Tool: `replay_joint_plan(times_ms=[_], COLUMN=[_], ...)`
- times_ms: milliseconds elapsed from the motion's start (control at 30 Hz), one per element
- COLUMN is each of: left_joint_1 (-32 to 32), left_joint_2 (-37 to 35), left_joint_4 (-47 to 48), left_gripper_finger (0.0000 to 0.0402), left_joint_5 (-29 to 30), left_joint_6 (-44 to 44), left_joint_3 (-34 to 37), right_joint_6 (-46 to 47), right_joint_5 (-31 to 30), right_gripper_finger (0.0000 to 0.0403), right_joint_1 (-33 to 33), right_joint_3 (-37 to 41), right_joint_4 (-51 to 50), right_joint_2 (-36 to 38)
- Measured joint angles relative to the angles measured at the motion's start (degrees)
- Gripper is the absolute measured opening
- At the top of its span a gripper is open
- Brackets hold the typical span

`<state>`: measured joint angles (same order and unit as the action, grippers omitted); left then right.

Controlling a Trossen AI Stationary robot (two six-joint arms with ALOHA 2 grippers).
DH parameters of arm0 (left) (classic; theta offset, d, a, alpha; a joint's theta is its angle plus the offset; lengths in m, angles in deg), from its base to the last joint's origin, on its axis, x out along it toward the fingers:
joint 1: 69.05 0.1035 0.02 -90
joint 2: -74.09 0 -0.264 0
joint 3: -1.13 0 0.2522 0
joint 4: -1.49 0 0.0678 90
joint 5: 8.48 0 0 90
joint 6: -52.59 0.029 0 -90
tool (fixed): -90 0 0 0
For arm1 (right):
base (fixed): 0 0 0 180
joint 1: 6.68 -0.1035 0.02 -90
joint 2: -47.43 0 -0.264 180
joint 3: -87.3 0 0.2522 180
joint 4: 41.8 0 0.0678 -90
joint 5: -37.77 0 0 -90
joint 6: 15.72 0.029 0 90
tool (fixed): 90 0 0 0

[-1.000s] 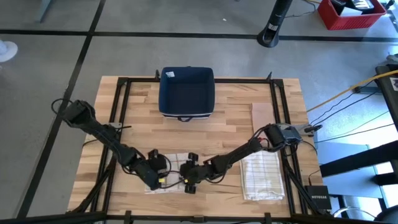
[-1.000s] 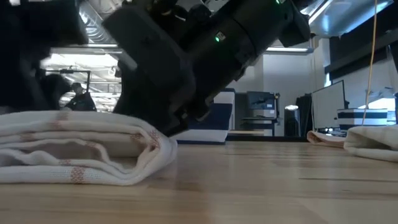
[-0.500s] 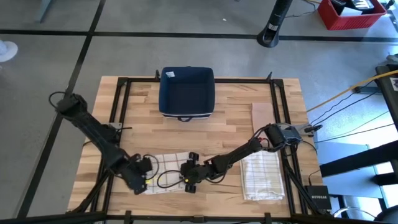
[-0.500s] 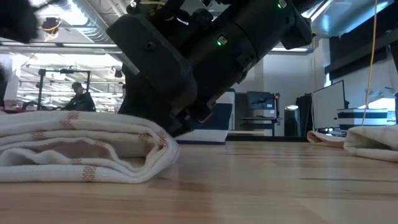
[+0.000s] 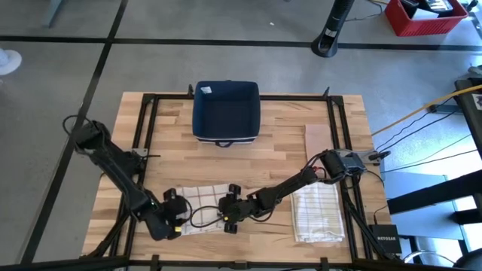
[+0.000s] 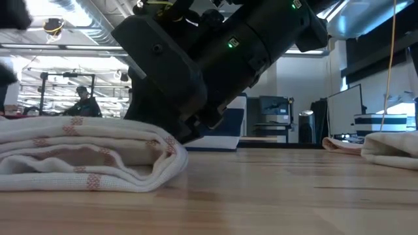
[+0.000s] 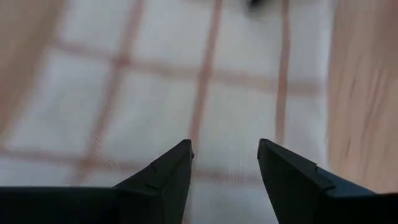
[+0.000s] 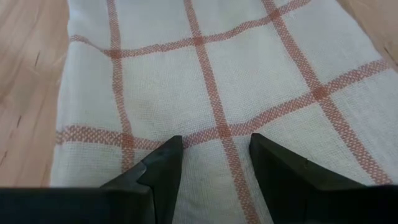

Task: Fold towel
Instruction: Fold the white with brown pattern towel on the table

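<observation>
Towel [image 5: 202,209] folded, btwn both grippers, bin [image 5: 226,111] behind

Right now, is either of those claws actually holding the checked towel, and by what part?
Nothing is held. Both the left gripper and the right gripper are open over the folded towel, with no cloth between their fingers.

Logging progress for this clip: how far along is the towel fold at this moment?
Done: the checked towel lies doubled on the table, layers stacked in the low view, and another folded towel sits at the right. In hand: nothing gripped; the left gripper and right gripper hover open over the cloth. Left: possibly another fold or moving it aside.
</observation>
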<state>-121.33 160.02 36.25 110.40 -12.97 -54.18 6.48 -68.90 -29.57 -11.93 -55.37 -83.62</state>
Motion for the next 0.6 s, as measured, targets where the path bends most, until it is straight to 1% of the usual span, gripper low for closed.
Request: replay_joint_plan(times_ms=[100, 200, 300, 367, 467, 533, 600], left_joint_1=[-0.03, 1.27, 2.3, 2.65, 2.87, 2.91, 3.05], left_joint_2=[3.11, 3.37, 1.67, -0.16, -1.33, -0.82, 0.36], left_joint_4=[-0.06, 0.15, 2.81, 3.45, 2.72, 1.72, 1.76], left_gripper_finger=[0.0178, 0.0178, 0.0178, 0.0178, 0.0178, 0.0178, 0.0178], left_joint_5=[-6.29, -10.53, -11.83, -10.48, -3.96, 0.62, 2.27], left_joint_6=[0.7, 0.03, 0.42, 1.85, 3.77, 5.9, 7.52], left_joint_3=[0.01, -0.26, -1.7, -2.82, -2.87, -2.81, -2.81], right_joint_6=[-0.45, -1.28, -1.44, -1.46, -1.46, -1.57, -3.37], right_joint_5=[0.0, 0.68, 1.91, 3.84, 6.66, 7.43, 7.38], right_gripper_finger=[0.0193, 0.0193, 0.0193, 0.0193, 0.0193, 0.0193, 0.0193], right_joint_1=[0.0, 0.06, 0.09, 0.09, 0.04, -0.33, -0.84], right_joint_3=[0.0, 0.07, 0.33, 0.35, 0.09, 0.09, 0.11], right_joint_4=[-0.02, -0.43, -3.05, -4.32, -2.28, 1.22, 3.99], right_joint_2=[-0.02, 0.43, 2.48, 4.62, 7.15, 7.08, 5.55])
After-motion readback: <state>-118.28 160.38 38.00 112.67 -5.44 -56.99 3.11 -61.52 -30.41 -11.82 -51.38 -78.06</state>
